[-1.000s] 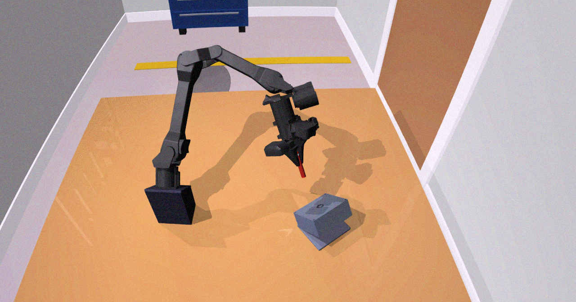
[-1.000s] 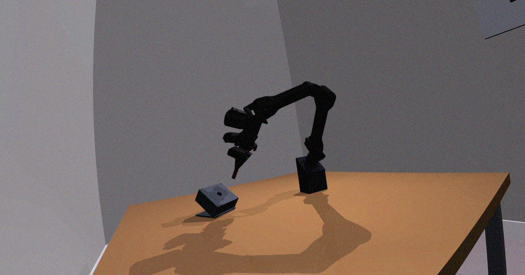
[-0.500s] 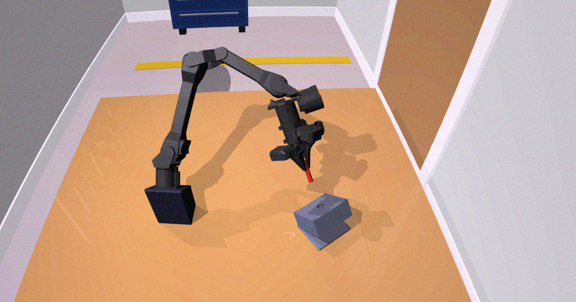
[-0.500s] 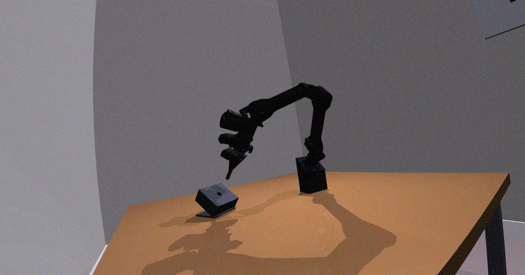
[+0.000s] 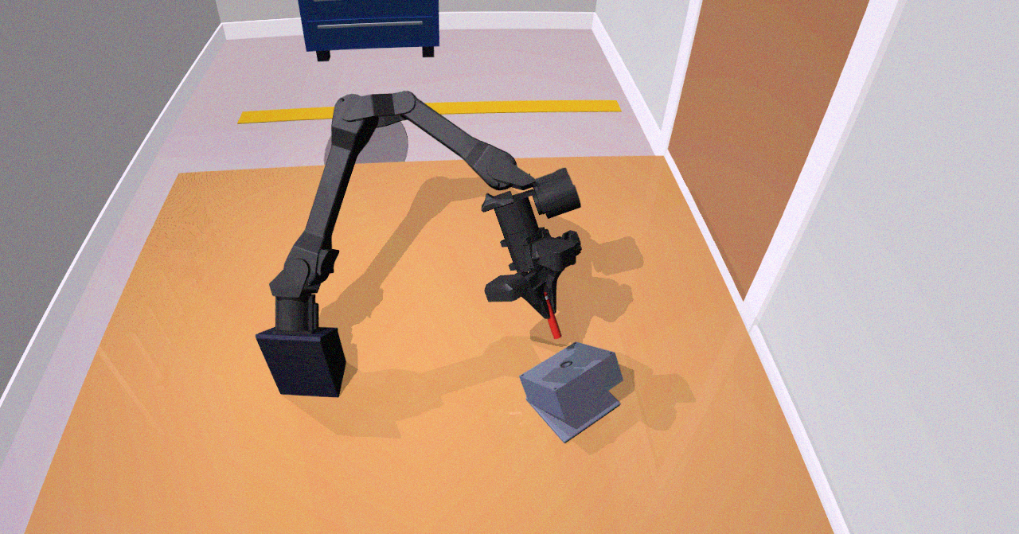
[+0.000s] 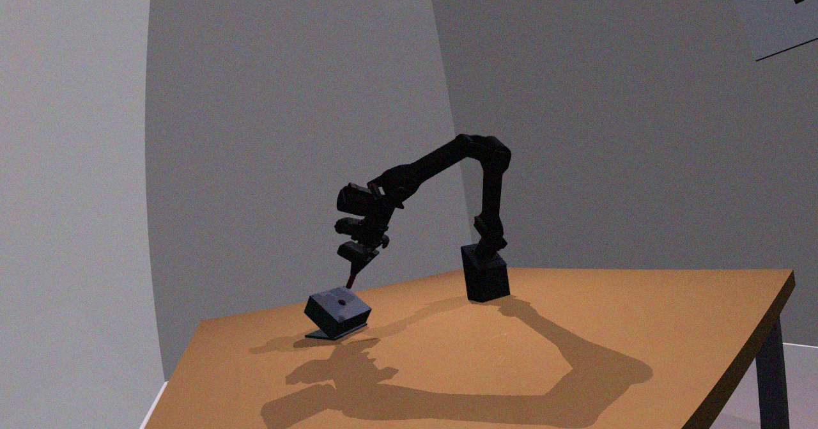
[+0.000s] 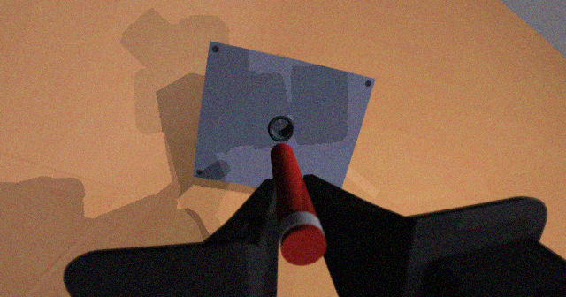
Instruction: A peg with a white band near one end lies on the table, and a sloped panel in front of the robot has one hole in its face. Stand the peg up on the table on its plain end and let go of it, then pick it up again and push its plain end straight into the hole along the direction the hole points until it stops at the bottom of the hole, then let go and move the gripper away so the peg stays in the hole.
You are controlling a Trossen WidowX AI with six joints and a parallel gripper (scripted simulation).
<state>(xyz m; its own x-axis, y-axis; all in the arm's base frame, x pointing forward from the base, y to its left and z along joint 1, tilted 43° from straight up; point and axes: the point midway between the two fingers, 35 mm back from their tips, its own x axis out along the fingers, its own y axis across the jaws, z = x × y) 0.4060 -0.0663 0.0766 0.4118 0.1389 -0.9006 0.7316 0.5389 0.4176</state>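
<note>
My gripper is shut on the red peg. The white band is at the end near the palm, and the plain end points down and away from the fingers. The peg is tilted and in the air. The blue-grey sloped panel stands on the table beyond the fingers. Its round hole is empty. In the wrist view the peg's plain end shows just below the hole; the gap between them is hard to judge.
The panel's base plate rests on the orange table. The arm's dark base block stands at the other side of the table. A wall and a brown door are beyond the table's edge.
</note>
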